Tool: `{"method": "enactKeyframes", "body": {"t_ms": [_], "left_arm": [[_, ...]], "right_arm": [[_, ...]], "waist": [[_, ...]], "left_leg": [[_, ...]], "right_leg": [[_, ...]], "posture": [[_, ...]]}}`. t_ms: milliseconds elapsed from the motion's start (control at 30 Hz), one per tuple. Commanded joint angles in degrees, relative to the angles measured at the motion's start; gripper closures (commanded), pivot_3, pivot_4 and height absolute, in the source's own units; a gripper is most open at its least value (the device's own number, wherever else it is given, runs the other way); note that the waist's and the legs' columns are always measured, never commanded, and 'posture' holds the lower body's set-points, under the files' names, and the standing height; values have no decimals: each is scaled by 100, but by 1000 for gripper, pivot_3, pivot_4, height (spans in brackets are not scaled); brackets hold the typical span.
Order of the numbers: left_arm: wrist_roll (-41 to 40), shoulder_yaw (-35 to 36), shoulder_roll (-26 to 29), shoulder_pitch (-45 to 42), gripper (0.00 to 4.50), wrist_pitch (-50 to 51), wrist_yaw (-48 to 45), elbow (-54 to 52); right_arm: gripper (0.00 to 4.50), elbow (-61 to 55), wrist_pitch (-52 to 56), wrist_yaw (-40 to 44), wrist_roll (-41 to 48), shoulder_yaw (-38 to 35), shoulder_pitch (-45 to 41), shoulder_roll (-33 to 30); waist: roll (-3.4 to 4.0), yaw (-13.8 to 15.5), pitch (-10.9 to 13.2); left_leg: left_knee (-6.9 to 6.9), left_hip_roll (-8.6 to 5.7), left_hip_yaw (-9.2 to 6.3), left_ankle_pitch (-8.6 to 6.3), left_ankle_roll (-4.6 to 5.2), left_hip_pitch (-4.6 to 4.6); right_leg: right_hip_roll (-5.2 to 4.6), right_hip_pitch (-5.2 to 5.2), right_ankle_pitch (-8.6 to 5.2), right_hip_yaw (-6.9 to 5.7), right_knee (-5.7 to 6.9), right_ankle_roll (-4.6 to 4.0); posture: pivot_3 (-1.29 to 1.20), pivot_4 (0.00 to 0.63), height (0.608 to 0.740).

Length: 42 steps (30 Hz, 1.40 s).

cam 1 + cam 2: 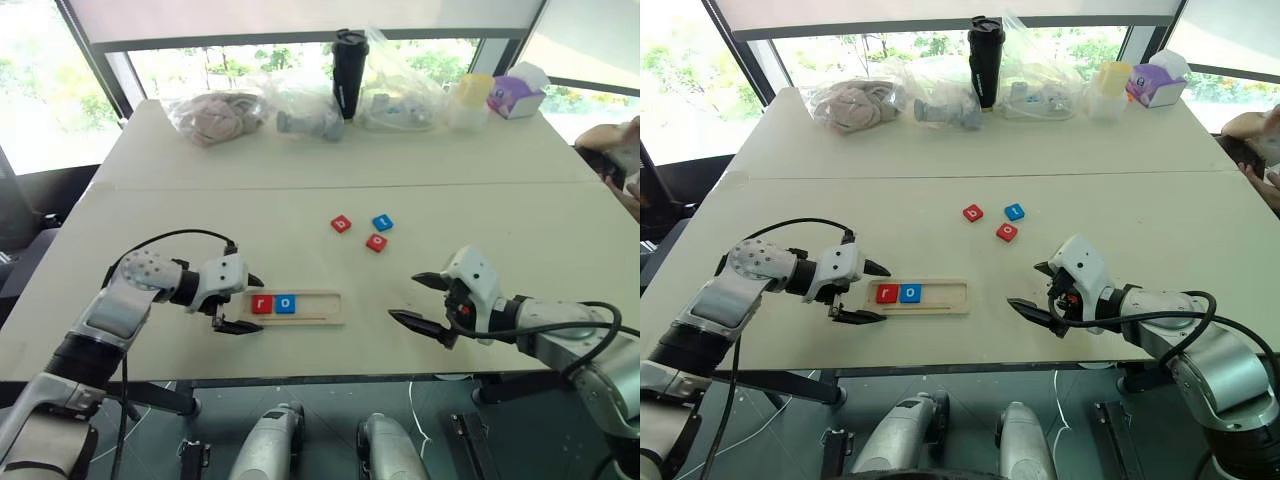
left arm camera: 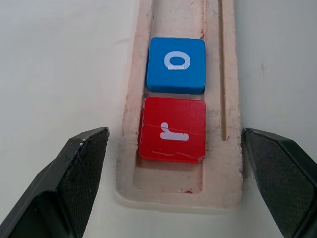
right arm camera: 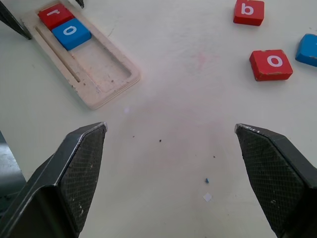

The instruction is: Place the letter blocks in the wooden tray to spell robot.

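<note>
1. Pale table point(image 1: 300, 200) under bright windows; along its far edge lie plastic bags point(image 1: 215, 115), a black tumbler point(image 1: 349, 72), a yellow-lidded cup point(image 1: 470, 98) and a purple tissue box point(image 1: 516, 97).
2. Wooden tray point(image 1: 322, 307) lies near the front edge. Red "r" block point(image 2: 172, 130) sits at the tray end nearest the left gripper; blue "o" block point(image 2: 176, 65) is right beside it, edges touching. Remaining slots are bare.
3. Left gripper point(image 1: 240, 303) is at that tray end, fingers point(image 2: 74, 173) spread wide, one on each side of the tray's end, holding nothing. The "r" block lies between the fingertips and just ahead of them, untouched.
4. Right gripper point(image 1: 418, 300) hangs over bare tabletop, fingers point(image 3: 79, 168) spread wide, nothing between them.
5. Three loose blocks lie beyond the right fingertips, well apart from them: red "b" block point(image 1: 342, 224), blue "t" block point(image 1: 382, 222), red "o" block point(image 1: 376, 242), clustered but not touching.
6. A person's arm point(image 1: 610, 140) shows at the table's far right edge.
</note>
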Motion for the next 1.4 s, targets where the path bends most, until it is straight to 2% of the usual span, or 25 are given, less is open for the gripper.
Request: {"method": "enactKeyframes", "body": {"t_ms": [33, 100, 200, 433, 700, 933, 1033, 1100, 1167, 1200, 1333, 1400], "left_arm": [[-1415, 1357, 483, -9, 39, 1607, -78, -697], [-1750, 1767, 545, 85, 39, 2033, 148, -882], [-1935, 2278, 322, 170, 39, 2365, 886, -1077], [-2197, 2665, -316, 466, 39, 2674, 2225, -1990], [-2440, 2766, -636, 873, 39, 2760, 2952, -2589], [-2680, 2898, -689, 1186, 39, 2812, 3326, -2786], [-2695, 2872, -663, 1204, 0, 2779, 3402, -2802], [-2680, 2848, -631, 1198, 0, 2747, 3430, -2797], [-2684, 2841, -608, 1169, 0, 2729, 3443, -2774], [-2691, 2829, -601, 1156, 0, 2721, 3439, -2768], [-2658, 2645, -595, 1073, 0, 2673, 3411, -2784], [-2646, 2456, -658, 942, 0, 2650, 3425, -2832]], "right_arm": [[184, 679, -258, -352, -255, 185, -932, 520], [184, 1258, -220, -639, -573, 522, -1574, 900], [184, 2392, -60, -1093, -1028, 994, -2592, 1594], [184, 4844, -616, -1191, -1849, 1640, -4144, 2744], [184, 7476, -1756, -1125, -2464, 1621, -5283, 3400], [184, 8715, -2279, -969, -2666, 1430, -5711, 3691], [992, 8928, -2425, -915, -2776, 1427, -5750, 3794], [1867, 8996, -2479, -896, -2838, 1409, -5768, 3832], [3047, 9030, -2499, -903, -2877, 1363, -5779, 3846], [3343, 9026, -2507, -908, -2904, 1348, -5780, 3841], [3331, 8712, -2433, -935, -2953, 1225, -5755, 3712], [3331, 7776, -2133, -786, -2875, 1141, -5499, 3430]], "waist": [[-12, -121, 7], [-4, -135, 5], [3, -113, 2], [-3, -59, 4], [-1, -112, 4], [-1, -115, 4], [-1, -120, 3], [0, -122, 3], [0, -124, 3], [0, -124, 3], [1, -115, 3], [2, -90, 4]], "left_leg": [[0, 3, -2, 1, 2, -1], [0, 7, -2, 1, 1, 6], [-2, 7, -1, 4, 5, 18], [-1, -8, -1, 11, 1, 9], [-11, -8, 1, 15, -29, 14], [-22, -7, 0, 19, -36, 15], [-22, -7, 0, 20, -39, 16], [-25, -6, 0, 21, -40, 21], [-26, -6, 0, 21, -42, 23], [-27, -6, 0, 22, -42, 23], [-28, -6, 0, 23, -45, 23], [-28, -6, 0, 23, -45, 23]], "right_leg": [[4, -2, 0, -1, 3, 0], [4, -2, 0, -5, 5, 0], [4, 2, 0, -8, 6, 0], [4, -2, 20, -7, 25, 29], [12, -12, 36, -3, 38, 35], [16, -18, 36, -3, 44, 36], [20, -18, 36, -3, 45, 34], [25, -18, 37, -2, 45, 33], [26, -18, 37, -2, 48, 33], [27, -18, 37, -1, 49, 33], [29, -24, 37, -1, 50, 33], [28, -42, 37, -1, 50, 33]], "posture": [[0, 150, 740], [0, 150, 740], [0, 150, 740], [0, 150, 740], [0, 150, 740], [0, 150, 740], [0, 150, 740], [0, 150, 740], [0, 150, 740], [0, 150, 740], [0, 150, 740], [0, 150, 740]]}}
